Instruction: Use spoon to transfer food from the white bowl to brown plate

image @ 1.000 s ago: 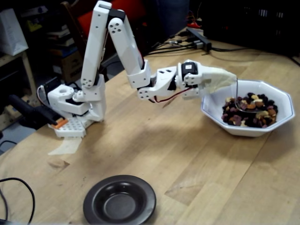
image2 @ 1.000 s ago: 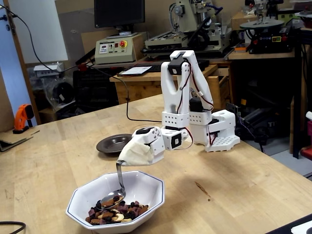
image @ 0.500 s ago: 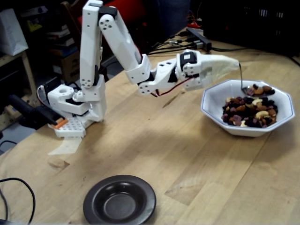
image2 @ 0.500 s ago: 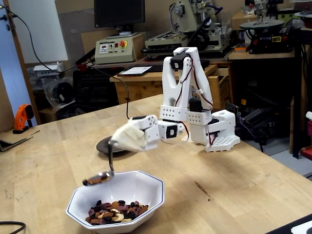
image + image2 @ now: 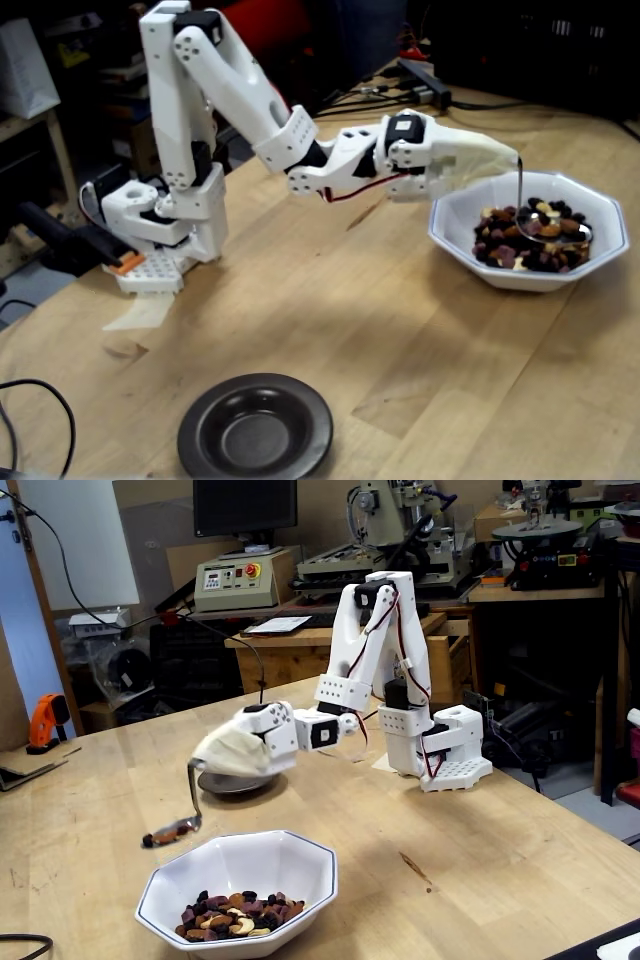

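One spoon (image 5: pixel 178 815), gripped by the taped hand (image 5: pixel 236 754), hangs below it, loaded with food (image 5: pixel 165 834).

No text, brand, number or sign could be read in either fixed view. The grey control box (image 5: pixel 234 584) on the bench behind the arm carried a red knob on a yellow patch and a small dark display, but any lettering there was too small and blurred to make out. The white arm (image 5: pixel 215 110), the white bowl (image 5: pixel 300 855) and the brown plate (image 5: pixel 200 425) showed no markings.
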Tool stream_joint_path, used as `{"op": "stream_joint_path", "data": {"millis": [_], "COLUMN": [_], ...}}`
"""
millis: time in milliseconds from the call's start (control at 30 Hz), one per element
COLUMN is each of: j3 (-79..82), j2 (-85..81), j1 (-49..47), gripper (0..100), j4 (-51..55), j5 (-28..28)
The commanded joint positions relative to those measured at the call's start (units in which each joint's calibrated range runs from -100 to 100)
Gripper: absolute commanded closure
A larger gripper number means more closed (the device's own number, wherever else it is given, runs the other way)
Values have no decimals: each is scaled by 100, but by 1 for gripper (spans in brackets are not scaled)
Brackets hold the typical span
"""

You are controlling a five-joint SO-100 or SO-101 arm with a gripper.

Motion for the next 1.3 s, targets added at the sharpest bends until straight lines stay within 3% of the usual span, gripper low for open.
{"op": "stream_joint_path", "data": {"millis": [0, 1267], "j3": [-183, -183], "j2": [-957, -1282], "j1": [261, 2728], "gripper": [96, 96], "j4": [303, 690], "j5": [-5, -5]}}
